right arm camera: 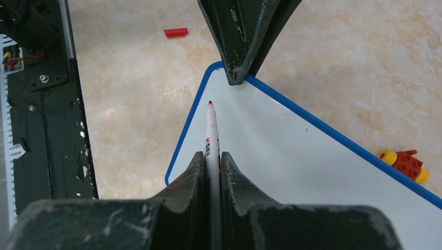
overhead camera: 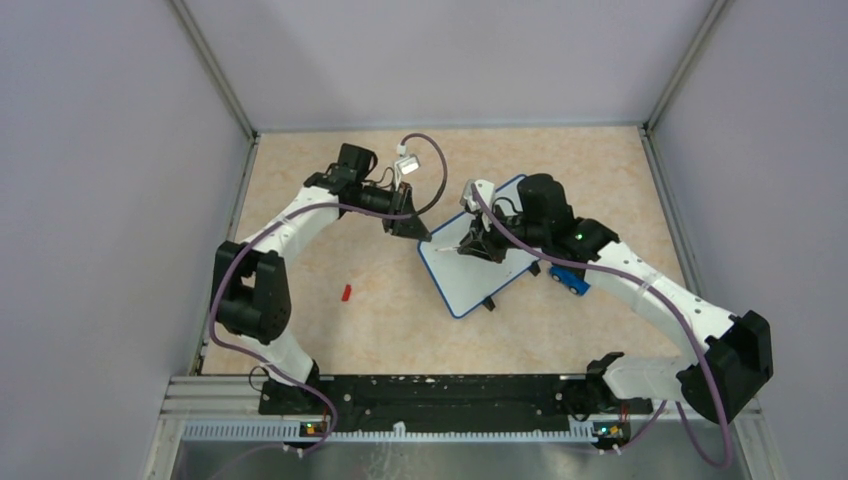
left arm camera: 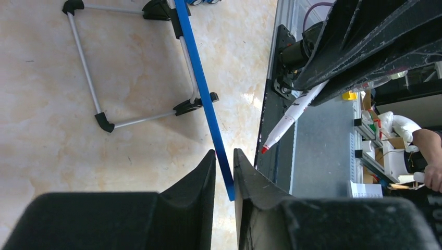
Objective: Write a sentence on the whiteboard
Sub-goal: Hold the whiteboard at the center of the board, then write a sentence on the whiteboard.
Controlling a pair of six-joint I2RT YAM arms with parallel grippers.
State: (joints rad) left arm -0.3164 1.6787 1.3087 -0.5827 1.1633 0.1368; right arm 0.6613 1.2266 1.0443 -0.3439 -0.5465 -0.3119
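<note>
The whiteboard (overhead camera: 478,282), white with a blue rim, stands on its black-footed wire legs (left arm camera: 88,67) mid-table. Its face is blank; no sentence shows on it. My left gripper (overhead camera: 410,229) is shut on the board's blue rim (left arm camera: 200,78) at the far-left corner, with the rim between its fingertips (left arm camera: 224,156). My right gripper (right arm camera: 211,156) is shut on a white marker (right arm camera: 211,130) with a red tip. The tip points over the board (right arm camera: 281,151) near that corner. I cannot tell whether the tip touches the board. The marker also shows in the top view (overhead camera: 446,246).
A red marker cap (overhead camera: 346,293) lies on the table left of the board, also in the right wrist view (right arm camera: 175,33). A blue toy car (overhead camera: 568,280) sits by the board's right edge. A red and yellow toy (right arm camera: 406,164) lies beyond the board's far rim.
</note>
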